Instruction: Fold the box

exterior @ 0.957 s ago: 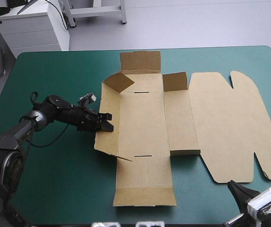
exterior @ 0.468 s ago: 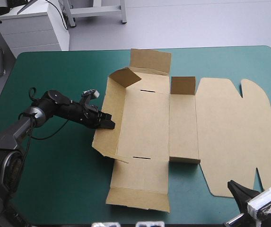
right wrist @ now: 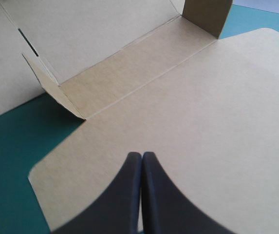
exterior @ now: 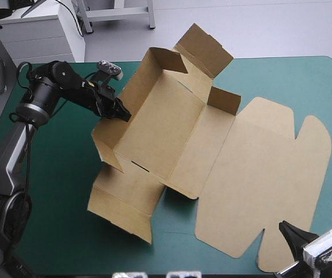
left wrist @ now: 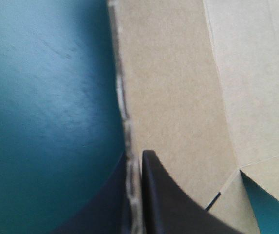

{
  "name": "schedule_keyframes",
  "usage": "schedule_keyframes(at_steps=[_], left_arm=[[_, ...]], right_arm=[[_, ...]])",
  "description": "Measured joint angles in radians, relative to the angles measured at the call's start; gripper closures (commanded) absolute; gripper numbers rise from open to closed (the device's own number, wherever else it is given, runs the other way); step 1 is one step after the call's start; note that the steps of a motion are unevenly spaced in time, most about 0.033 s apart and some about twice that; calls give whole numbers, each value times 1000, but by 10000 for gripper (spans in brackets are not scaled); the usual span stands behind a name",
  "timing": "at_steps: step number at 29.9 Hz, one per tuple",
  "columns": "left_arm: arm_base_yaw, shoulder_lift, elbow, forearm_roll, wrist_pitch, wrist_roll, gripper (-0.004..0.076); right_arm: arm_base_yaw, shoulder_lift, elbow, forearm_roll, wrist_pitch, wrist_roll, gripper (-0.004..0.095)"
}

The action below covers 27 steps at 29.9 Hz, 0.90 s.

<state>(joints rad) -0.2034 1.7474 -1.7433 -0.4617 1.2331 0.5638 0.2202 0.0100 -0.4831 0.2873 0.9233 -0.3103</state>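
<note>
You see the left gripper (exterior: pixel 121 112) clamped on the raised left wall of the brown box (exterior: pixel 180 130). The box lies askew at the middle of the teal-green table (exterior: pixel 55 208), with its lid flat. The right gripper (right wrist: pixel 141 187) has its black fingers together near the lid's edge.

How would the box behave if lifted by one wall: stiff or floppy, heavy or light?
Probably stiff within panels: the wall pinched by the left gripper stands flat. The box likely hinges at its creases, as flaps stand at different angles. It seems light: one edge pinch holds that wall up.
</note>
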Motion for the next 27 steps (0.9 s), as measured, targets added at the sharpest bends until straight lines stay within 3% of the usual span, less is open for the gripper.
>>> schedule_keyframes(at_steps=[6,15,27], left_arm=[[-198,-3,-177,342,17,-22,731],[-489,6,-186,730,-39,31,731],[-558,8,-150,825,-212,109,731]], right_arm=[[0,0,0,0,0,0,927],[0,0,0,0,0,0,927],[0,0,0,0,0,0,927]])
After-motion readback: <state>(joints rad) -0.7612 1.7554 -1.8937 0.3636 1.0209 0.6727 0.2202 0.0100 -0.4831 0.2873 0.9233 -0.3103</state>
